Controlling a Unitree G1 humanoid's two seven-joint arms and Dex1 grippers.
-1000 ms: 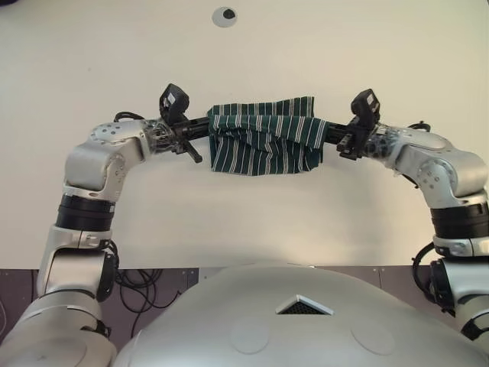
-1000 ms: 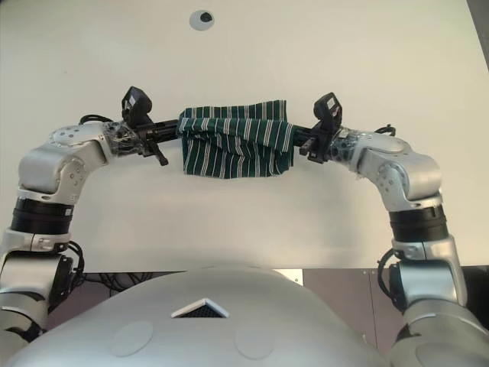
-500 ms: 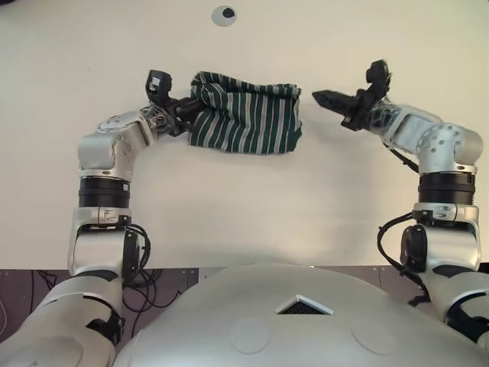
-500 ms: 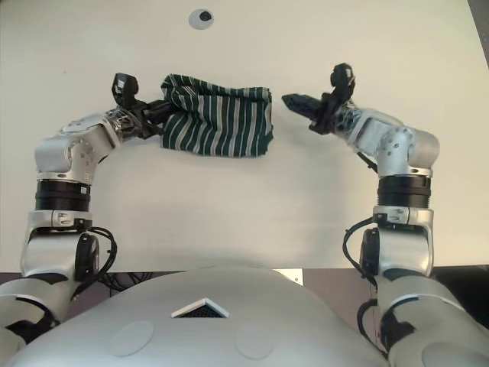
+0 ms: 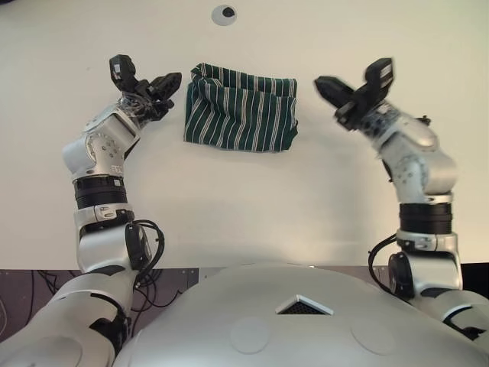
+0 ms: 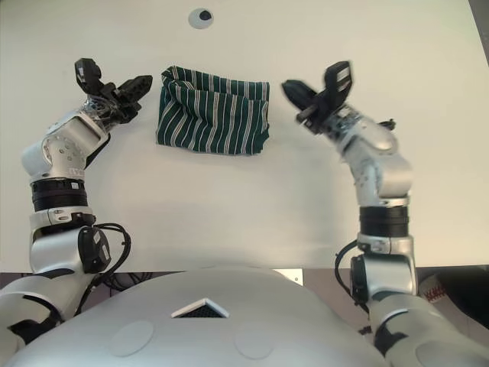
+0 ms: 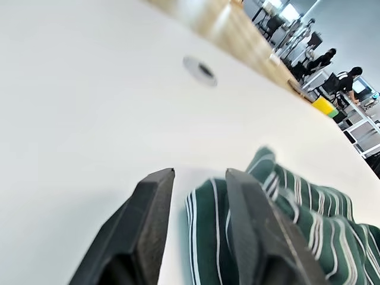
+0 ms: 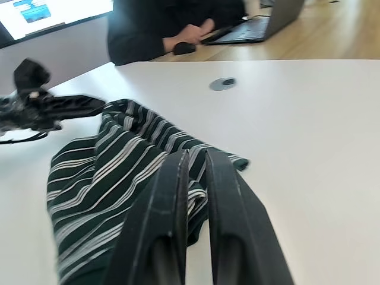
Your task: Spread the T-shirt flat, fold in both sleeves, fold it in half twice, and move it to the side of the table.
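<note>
The green, white-striped T-shirt (image 5: pixel 241 113) lies folded in a rumpled rectangle on the table.

Soft striped cloth T-shirt (image 5: pixel 241 108), matt table (image 5: pixel 229 206)

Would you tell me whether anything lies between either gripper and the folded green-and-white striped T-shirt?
Nothing visible does. Bare white table separates the folded green-and-white striped T-shirt from the left gripper on one side and the right gripper on the other.

White table (image 5: pixel 229 199) bears folded striped T-shirt (image 5: pixel 241 115), round grommet (image 5: pixel 224 14)
</note>
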